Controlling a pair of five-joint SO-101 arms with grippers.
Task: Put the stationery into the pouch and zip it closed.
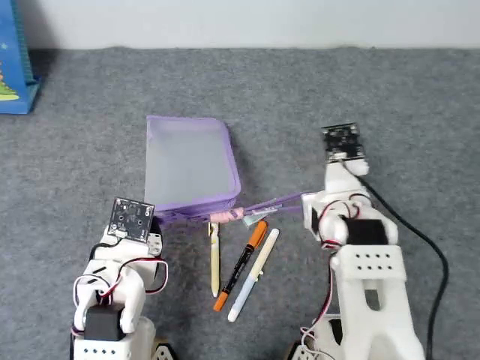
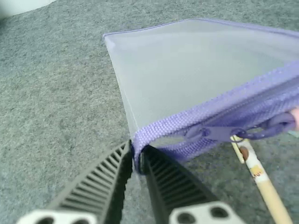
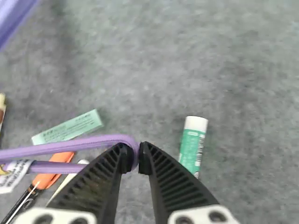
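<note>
**Pouch** (image 1: pixel 191 161): purple-edged and translucent. It lies at the middle of the worktop (image 1: pixel 390 90), mouth held up toward the near edge.

**Left claw** (image 2: pixel 137 156): clenched on the webbing at the pouch's near-left corner.

**Right claw** (image 3: pixel 134 154): clenched on a purple strap (image 3: pixel 70 143) drawn taut from the zip pull.

**Stationery:** none in the pouch. A pencil (image 1: pixel 215 259), orange pen (image 1: pixel 241 264) and white pen (image 1: pixel 255 274) lie close together between the pouch and the near edge, between the two arms.

**Step, by my judgement:** the left claw holds the pouch's corner while the right pulls the strap to work the zip, and zipping it closed is far off.

**Next move:** one claw must let go and fetch a pen while the other steadies the mouth. I cannot tell whether the mouth gapes enough.

**Views:**
- The left wrist view supplies the zip pull (image 2: pixel 212 133), beside the pencil's end.
- The right wrist view supplies a green glue stick (image 3: pixel 192 145) and a green slip (image 3: pixel 67 127) near the strap.
- The high view supplies the lay of both arms.
</note>
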